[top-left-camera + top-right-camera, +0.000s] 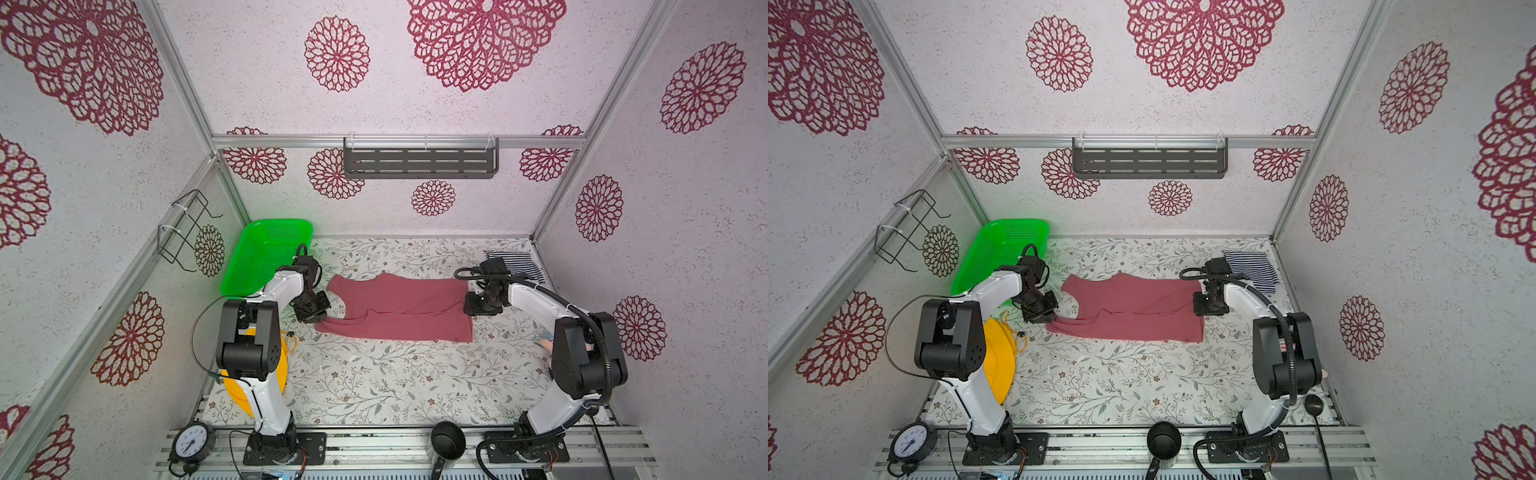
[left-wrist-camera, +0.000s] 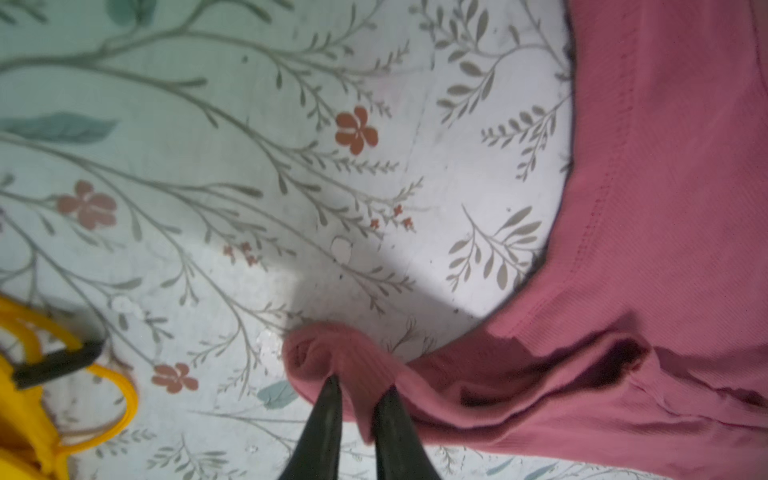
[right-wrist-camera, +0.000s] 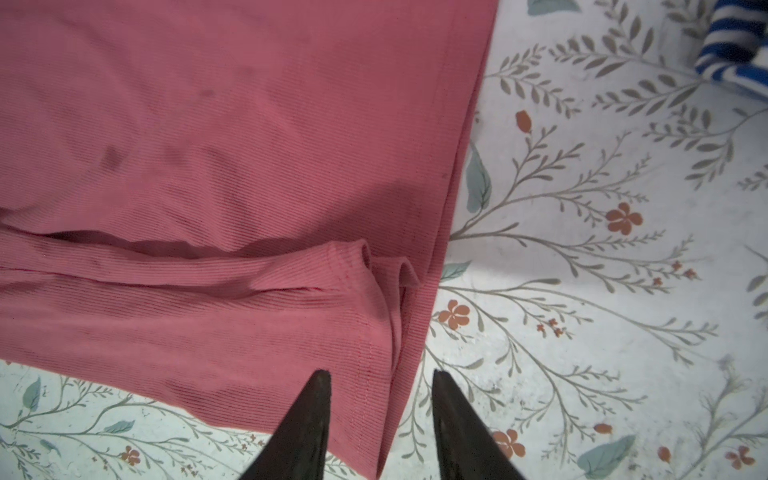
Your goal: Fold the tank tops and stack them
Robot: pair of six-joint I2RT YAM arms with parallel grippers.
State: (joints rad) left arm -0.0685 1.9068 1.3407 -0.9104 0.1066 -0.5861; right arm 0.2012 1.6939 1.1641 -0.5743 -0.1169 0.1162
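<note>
1. Left gripper (image 2: 361, 386): jaws nearly together, pinching a bunched shoulder strap of the rose-red tank top (image 1: 399, 307). The strap end curls just past the fingertips (image 2: 332, 395).
2. Rose-red tank top: spread on the table between the two grippers, with its near long side doubled over in a loose fold. An armhole edge curves away ahead of the left gripper.
3. Right gripper (image 3: 380, 374): jaws apart, poised over the top's hem corner. The hem edge runs straight ahead from the tips.
4. Striped tank top (image 1: 515, 264): folded flat beyond the right gripper toward the far corner, apart from the rose-red one.
5. Yellow hat (image 1: 284, 361): on the left gripper's outer side, its cord looped on the table, clear of the strap.
6. Green basket (image 1: 266, 253): beyond the left gripper, against the wall.
7. Table (image 1: 395, 386): broad bare floral surface on the near side of both grippers.
</note>
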